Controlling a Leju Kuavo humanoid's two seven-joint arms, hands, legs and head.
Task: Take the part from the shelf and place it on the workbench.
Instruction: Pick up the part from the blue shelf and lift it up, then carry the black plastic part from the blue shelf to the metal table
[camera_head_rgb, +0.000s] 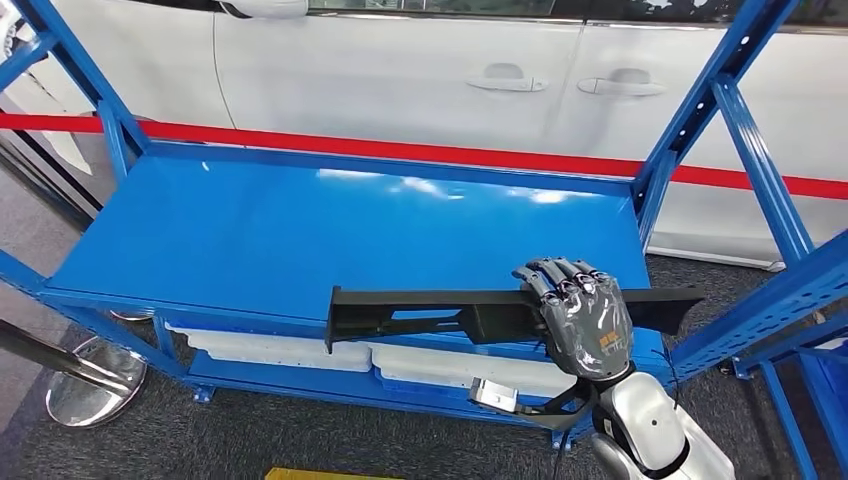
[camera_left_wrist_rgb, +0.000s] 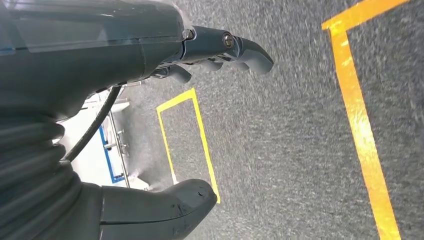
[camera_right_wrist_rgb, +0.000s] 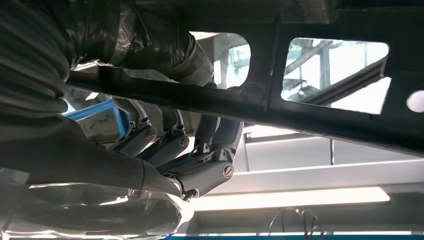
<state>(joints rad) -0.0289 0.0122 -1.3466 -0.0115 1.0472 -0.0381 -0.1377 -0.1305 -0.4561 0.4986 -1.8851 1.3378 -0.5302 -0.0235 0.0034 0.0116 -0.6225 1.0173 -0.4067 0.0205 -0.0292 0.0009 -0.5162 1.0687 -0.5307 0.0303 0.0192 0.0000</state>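
Part: long black plastic part with cut-out windows (camera_head_rgb: 430, 315), held level in the air at the front edge of the top deck of the blue steel shelf (camera_head_rgb: 300, 235); its right end reaches past the shelf's front right corner.
Right hand: grey many-fingered right hand (camera_head_rgb: 585, 320) grasps the part right of its middle, fingers curled over the top edge from the front. In the right wrist view the dark fingers (camera_right_wrist_rgb: 200, 150) wrap one of the part's bars (camera_right_wrist_rgb: 240, 102), with the thick thumb on the other side of that bar.
Left hand: left hand (camera_left_wrist_rgb: 200, 120) hangs over grey carpet (camera_left_wrist_rgb: 280, 130) marked with yellow tape lines (camera_left_wrist_rgb: 357, 120); fingers and thumb are apart and nothing lies between them.
Shelf: blue deck is glossy; blue uprights rise at both ends. White trays (camera_head_rgb: 290, 350) sit on the level below the deck.
Surroundings: white car (camera_head_rgb: 420, 80) stands behind the shelf, with a red barrier strip (camera_head_rgb: 400, 150) running between them. A chrome stanchion base (camera_head_rgb: 90, 385) rests on the carpet at the left.
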